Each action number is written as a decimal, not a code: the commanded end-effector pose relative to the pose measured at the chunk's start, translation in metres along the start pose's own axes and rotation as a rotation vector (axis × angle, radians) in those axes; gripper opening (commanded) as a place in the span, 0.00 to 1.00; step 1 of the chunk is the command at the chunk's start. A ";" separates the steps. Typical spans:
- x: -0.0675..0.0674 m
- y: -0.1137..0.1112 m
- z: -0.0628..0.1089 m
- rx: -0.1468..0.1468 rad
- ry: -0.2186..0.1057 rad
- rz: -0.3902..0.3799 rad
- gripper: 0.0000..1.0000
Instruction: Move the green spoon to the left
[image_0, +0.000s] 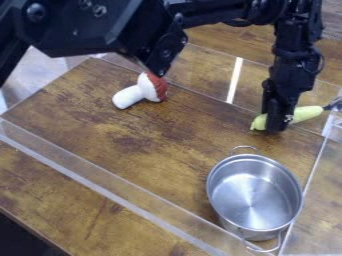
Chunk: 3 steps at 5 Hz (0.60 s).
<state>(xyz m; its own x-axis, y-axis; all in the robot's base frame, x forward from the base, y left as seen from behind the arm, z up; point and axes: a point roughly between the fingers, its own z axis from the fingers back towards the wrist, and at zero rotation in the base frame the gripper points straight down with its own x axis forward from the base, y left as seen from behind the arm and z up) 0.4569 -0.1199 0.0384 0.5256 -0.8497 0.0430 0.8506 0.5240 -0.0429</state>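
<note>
The green spoon (302, 114) is a small yellow-green pod with a silvery end, lying on the wooden table at the right. My black gripper (277, 122) comes straight down onto its left end, and its fingers (273, 112) are shut on that end. Part of the spoon is hidden behind the fingers; its right part sticks out toward the right edge.
A white-stemmed, red-capped mushroom toy (140, 91) lies at the upper left. A steel pot (254, 193) stands at the lower right, close below the gripper. A clear acrylic wall (120, 196) rims the wooden table (120, 140).
</note>
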 end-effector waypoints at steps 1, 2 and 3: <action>0.001 0.009 0.027 0.030 -0.071 0.037 0.00; -0.003 0.011 0.021 0.005 -0.085 0.079 0.00; -0.008 0.013 0.015 -0.018 -0.096 0.120 0.00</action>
<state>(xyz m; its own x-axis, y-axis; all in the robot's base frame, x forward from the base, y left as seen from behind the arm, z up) 0.4581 -0.1200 0.0370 0.5917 -0.8003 0.0971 0.8055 0.5822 -0.1102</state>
